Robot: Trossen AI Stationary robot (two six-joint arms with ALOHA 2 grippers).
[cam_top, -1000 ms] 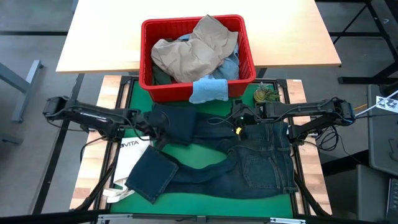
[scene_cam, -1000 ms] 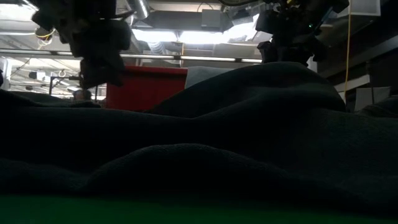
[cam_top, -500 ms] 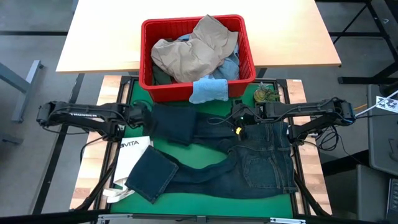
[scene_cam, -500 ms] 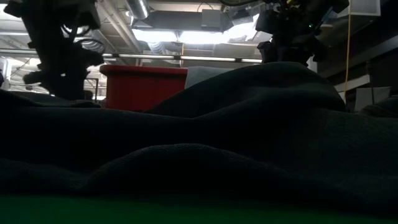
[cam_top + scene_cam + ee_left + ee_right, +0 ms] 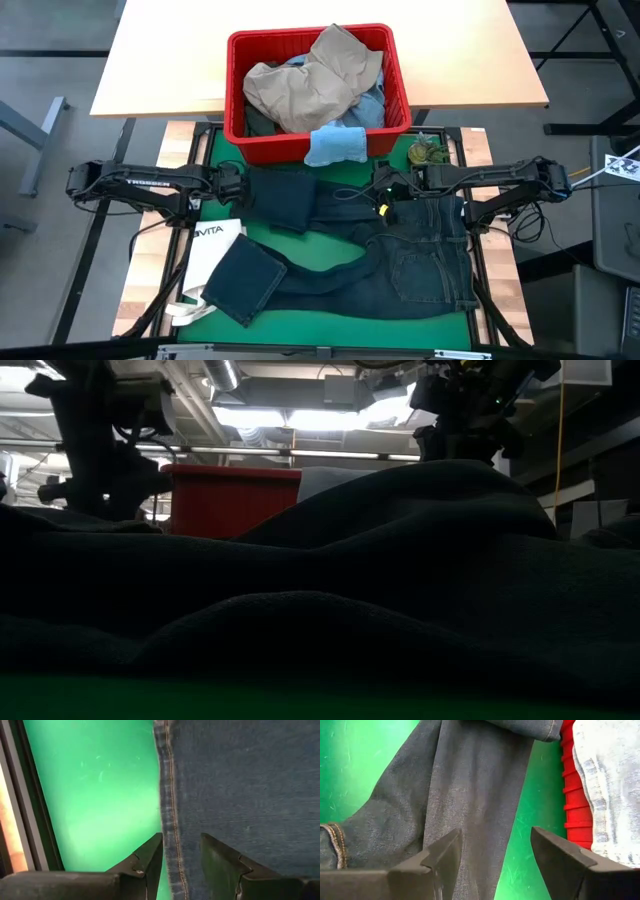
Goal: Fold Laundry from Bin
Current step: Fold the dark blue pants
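Filling the low view, dark jeans (image 5: 400,590) hide the bin's (image 5: 235,500) base.

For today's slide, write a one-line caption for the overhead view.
Dark jeans spread on the green mat between two robot arms, with a red basket of laundry behind.

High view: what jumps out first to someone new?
The red bin at the far end of the green mat, heaped with laundry and topped by a crumpled tan garment, with a light blue cloth draped over its near rim. In front of it, dark navy jeans sprawl across the mat, with the left gripper and right gripper at their far edge.
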